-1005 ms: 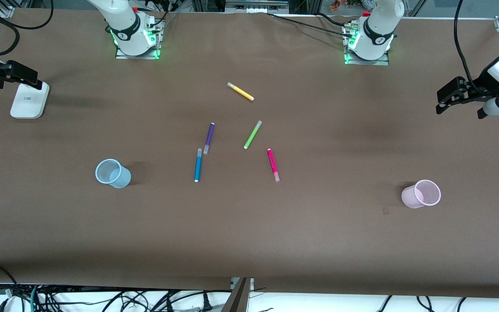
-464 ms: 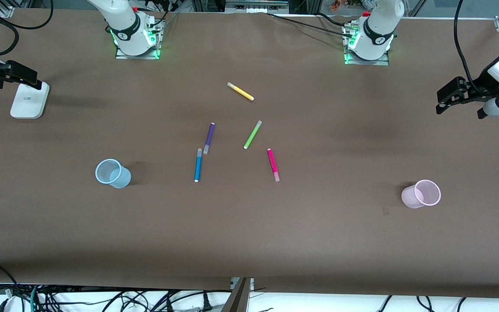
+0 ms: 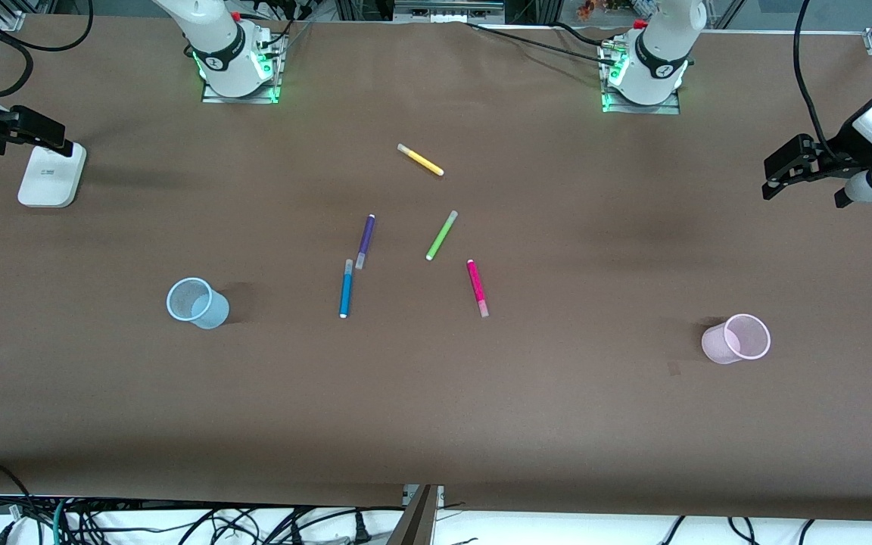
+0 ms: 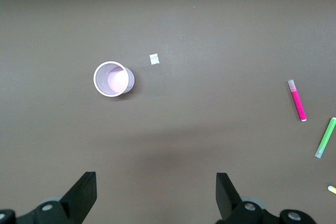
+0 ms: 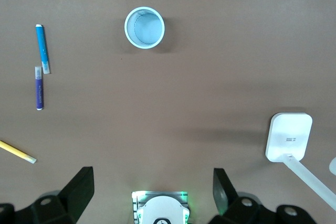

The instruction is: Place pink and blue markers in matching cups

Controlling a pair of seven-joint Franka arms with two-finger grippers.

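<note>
Brown table [image 3: 557,424]: pink marker [image 3: 477,288] well apart from wide-spread left pincer [image 3: 777,175].

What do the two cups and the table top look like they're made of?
Pink cup and blue cup: likely thin translucent plastic, since the brown surface shows faintly through their walls, with rolled rims. Table top: a matte brown covering, perhaps paper or felt; it shows no glare, so which one stays uncertain.

Brown table [image 3: 557,424]: five markers [image 3: 441,235], two cups [image 3: 736,339].
</note>
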